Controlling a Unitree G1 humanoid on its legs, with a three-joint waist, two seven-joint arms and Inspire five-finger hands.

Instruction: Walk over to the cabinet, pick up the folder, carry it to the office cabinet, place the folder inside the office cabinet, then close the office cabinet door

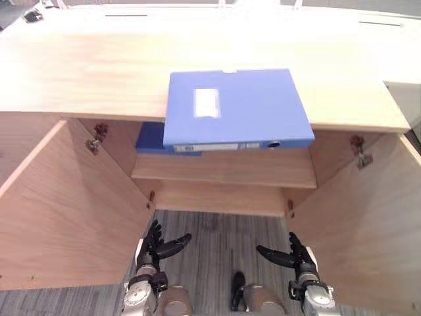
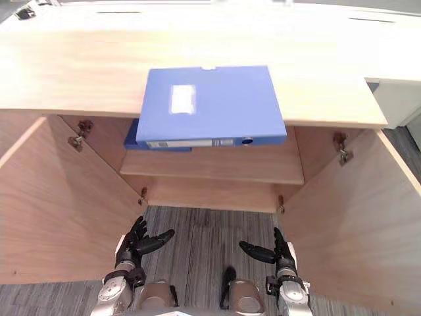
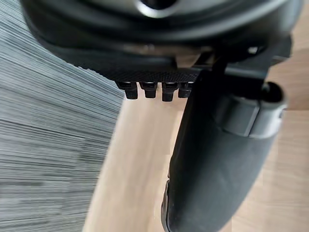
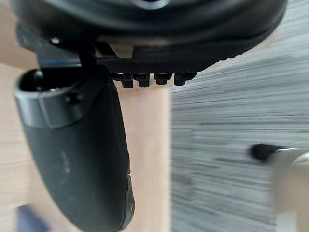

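Nearest, the left robot hand (image 1: 156,249) and right robot hand (image 1: 293,257) hang low between the open cabinet doors (image 1: 59,210), fingers loosely spread and empty. Beyond and above them, the blue folder (image 1: 233,105) lies flat on the counter (image 1: 79,72). Its spine faces them, its long axis runs crosswise, and it overhangs the edge.

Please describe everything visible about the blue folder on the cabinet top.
The blue folder is a closed, plastic-looking box file lying flat on the wooden cabinet top, its near edge overhanging the open front. Its cover bears a pale label; the spine, facing the robot, shows a white strip and a round hole.
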